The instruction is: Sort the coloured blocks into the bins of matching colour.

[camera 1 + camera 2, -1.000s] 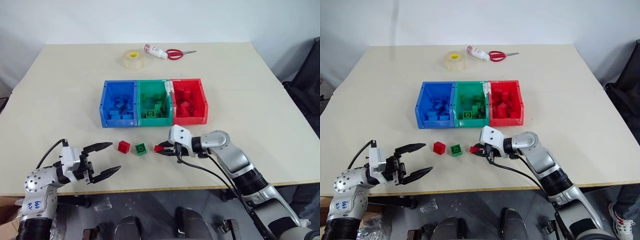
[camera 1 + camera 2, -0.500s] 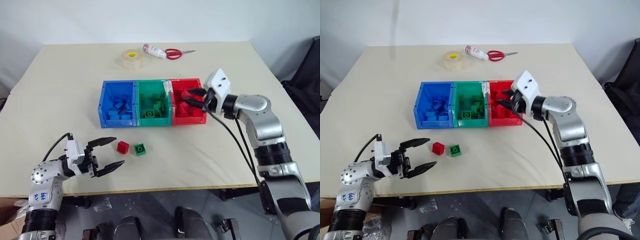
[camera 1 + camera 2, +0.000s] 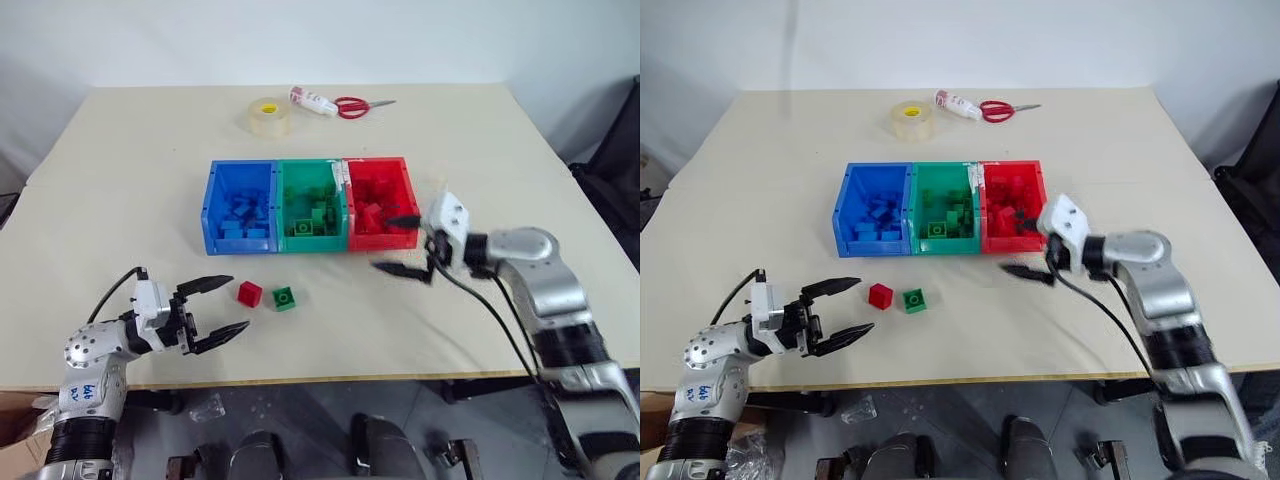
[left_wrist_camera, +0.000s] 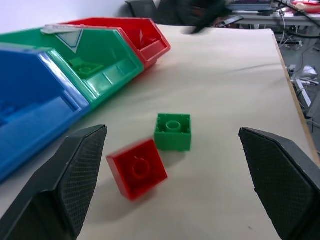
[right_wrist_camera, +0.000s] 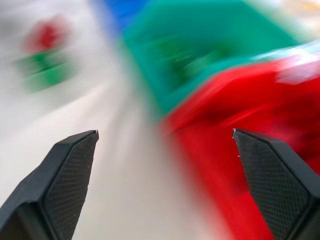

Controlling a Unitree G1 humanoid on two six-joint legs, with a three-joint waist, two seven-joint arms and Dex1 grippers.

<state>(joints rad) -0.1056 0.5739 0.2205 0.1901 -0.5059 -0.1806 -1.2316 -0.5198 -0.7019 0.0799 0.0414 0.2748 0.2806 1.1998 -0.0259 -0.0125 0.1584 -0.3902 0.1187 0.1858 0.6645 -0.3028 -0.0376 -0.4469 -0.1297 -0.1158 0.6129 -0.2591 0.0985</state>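
Three joined bins stand mid-table: blue (image 3: 238, 243), green (image 3: 312, 241) and red (image 3: 376, 163), each holding several blocks of its own colour. A red block (image 3: 248, 292) and a green block (image 3: 284, 298) lie side by side on the table in front of the blue and green bins. My left gripper (image 3: 238, 302) is open just left of the red block, and both blocks show between its fingers (image 4: 75, 190) in the left wrist view. My right gripper (image 3: 386, 244) is open and empty at the red bin's front right corner.
A tape roll (image 3: 266, 116), a white tube (image 3: 311, 100) and red-handled scissors (image 3: 355, 106) lie at the table's far edge. Bare tabletop (image 3: 120, 200) spreads left and right of the bins. The table's front edge runs close behind my grippers.
My right gripper carried a red block from the table up over the red bin, opened, and now sits empty by that bin's front. The left gripper moved slightly forward and to the right.
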